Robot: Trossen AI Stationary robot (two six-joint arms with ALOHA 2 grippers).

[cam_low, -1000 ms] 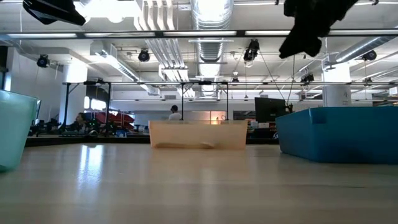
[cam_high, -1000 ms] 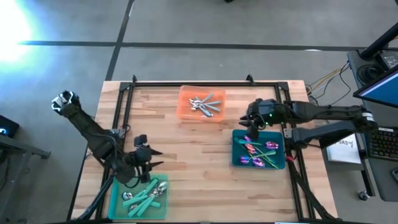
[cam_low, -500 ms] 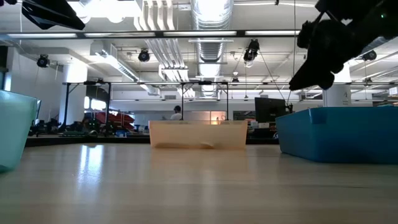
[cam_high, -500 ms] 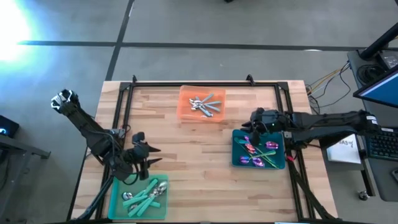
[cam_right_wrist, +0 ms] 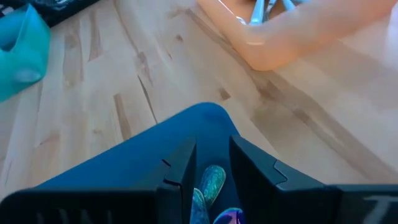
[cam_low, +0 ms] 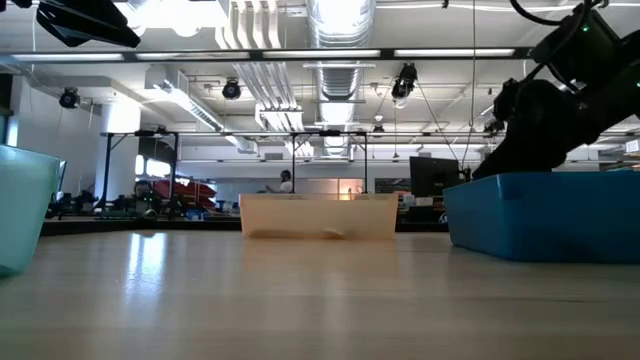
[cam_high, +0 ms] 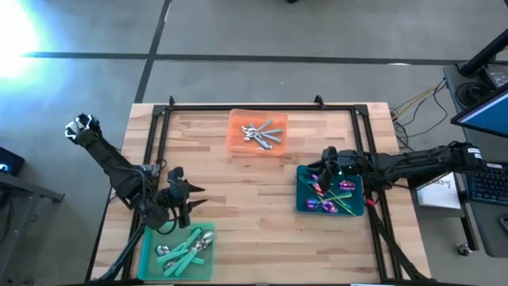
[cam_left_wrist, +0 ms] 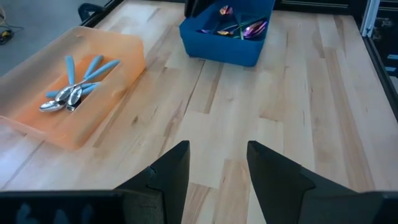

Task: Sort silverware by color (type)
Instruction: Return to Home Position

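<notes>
Lowered from higher up, the right gripper [cam_right_wrist: 212, 160] now hangs over the deep blue plastic tray [cam_high: 353, 211], fingers narrowly apart and empty. Iridescent purple-pink spoons [cam_high: 327, 191] lie in that tray, blue-handled silver spoons [cam_high: 262, 133] in the orange one, and teal-green-handled utensils [cam_high: 184, 251] in the pale teal tray [cam_high: 149, 268]. The left gripper [cam_left_wrist: 217, 163], fingers apart, hovers beside the teal tray over the wooden table [cam_high: 238, 191].
</notes>
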